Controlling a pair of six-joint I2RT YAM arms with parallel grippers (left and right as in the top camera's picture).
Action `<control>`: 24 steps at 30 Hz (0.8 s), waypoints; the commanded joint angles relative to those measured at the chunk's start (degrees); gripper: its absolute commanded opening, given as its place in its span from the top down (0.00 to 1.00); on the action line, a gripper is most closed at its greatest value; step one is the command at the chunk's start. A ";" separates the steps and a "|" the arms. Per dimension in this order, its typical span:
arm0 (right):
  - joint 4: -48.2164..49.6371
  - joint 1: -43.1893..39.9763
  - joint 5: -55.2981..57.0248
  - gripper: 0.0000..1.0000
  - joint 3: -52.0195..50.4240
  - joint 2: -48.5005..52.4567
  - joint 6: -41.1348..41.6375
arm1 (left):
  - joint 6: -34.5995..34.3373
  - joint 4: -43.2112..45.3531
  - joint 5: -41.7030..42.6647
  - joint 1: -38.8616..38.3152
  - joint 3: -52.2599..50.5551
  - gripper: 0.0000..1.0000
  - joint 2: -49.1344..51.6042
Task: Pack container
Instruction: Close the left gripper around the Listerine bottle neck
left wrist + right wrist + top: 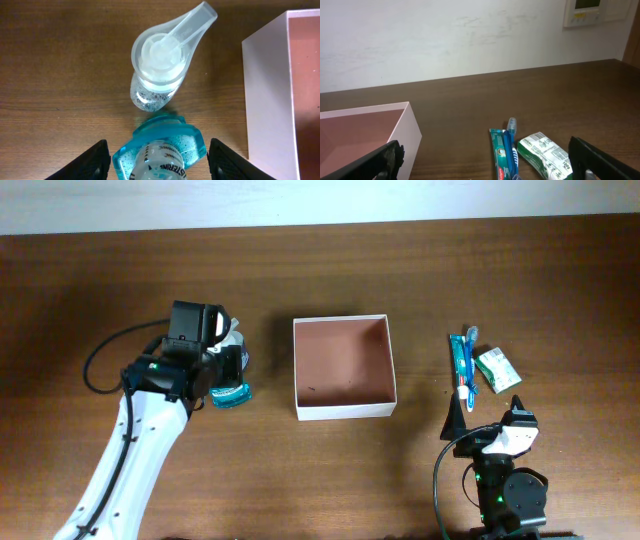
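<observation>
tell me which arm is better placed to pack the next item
Left. The left gripper has its jaws either side of the teal mouthwash bottle, close to the container. The right gripper is open, short of the toothpaste, with nothing between its fingers.

A teal mouthwash bottle (165,150) sits between the fingers of the left pincer (160,162), its white lettered neck end facing up at it. Just past that, farther out from the pincer, there's a clear pump bottle (155,75) with bubbly gel inside, its spout pointing off to the pincer's right. Both are on a dark wooden worktop (50,75).

Ahead of the right pincer (492,162) lie a teal toothpaste tube (498,150) and a blue toothbrush (512,142) side by side, touching. A green-and-white packet (544,156) lies just to their right. Well beyond is a white wall (445,40) with a small control panel (585,12) up on the pincer's right.
</observation>
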 commanded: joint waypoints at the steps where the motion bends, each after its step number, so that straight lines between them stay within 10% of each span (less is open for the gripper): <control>1: -0.46 -0.26 -0.09 0.02 -0.26 -0.57 -0.04 | -0.72 -0.24 -0.81 -0.02 1.01 0.39 0.87; 24: -0.46 -0.26 -0.09 0.02 -0.26 -0.57 -0.04 | -0.76 -2.45 -0.81 -0.02 0.98 0.50 0.92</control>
